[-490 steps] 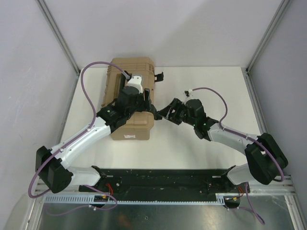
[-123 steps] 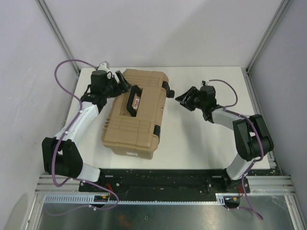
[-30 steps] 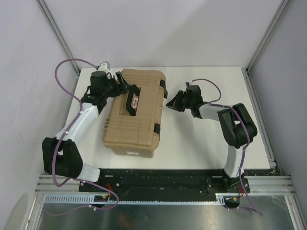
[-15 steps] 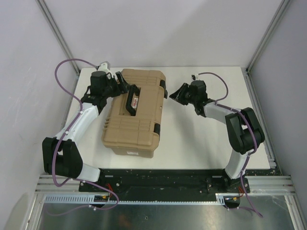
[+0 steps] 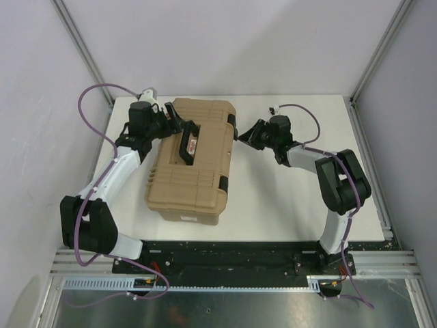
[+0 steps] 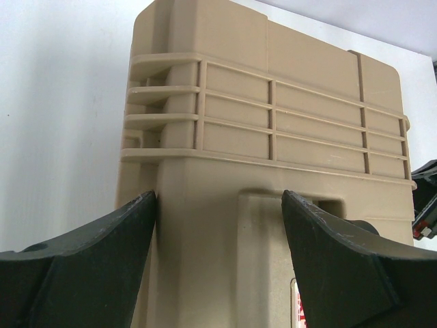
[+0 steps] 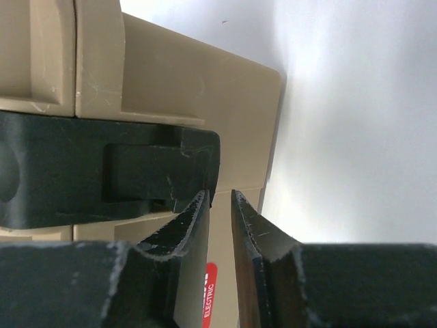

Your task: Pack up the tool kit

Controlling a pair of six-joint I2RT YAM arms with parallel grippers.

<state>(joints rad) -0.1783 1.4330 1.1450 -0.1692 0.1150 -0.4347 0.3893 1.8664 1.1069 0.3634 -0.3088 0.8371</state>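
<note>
Tool case (image 5: 194, 160): a tan plastic box is lying closed on the white tabletop (image 5: 293, 198). It is sitting in the left half, slanting from the far left corner toward the near edge.
Latches: the far black latch (image 7: 102, 174) is facing the right edge, and a second latch (image 5: 222, 184) is sitting nearer the near edge.
Left gripper (image 6: 218, 205): its jaws are standing wide apart across the case's left long edge. One finger is pressing the side wall and the other is lying over the lid, probably bracing the box against sliding.
Right gripper (image 7: 220, 205): its jaws are almost together, clamping nothing. The tips are touching the far latch's edge, seemingly to push it closed.
Edges: the case's far end is sitting near the far edge, with a narrow strip along the left edge.
Open room: bare tabletop is running from the latch side to the right edge, giving the right arm free swing.
</note>
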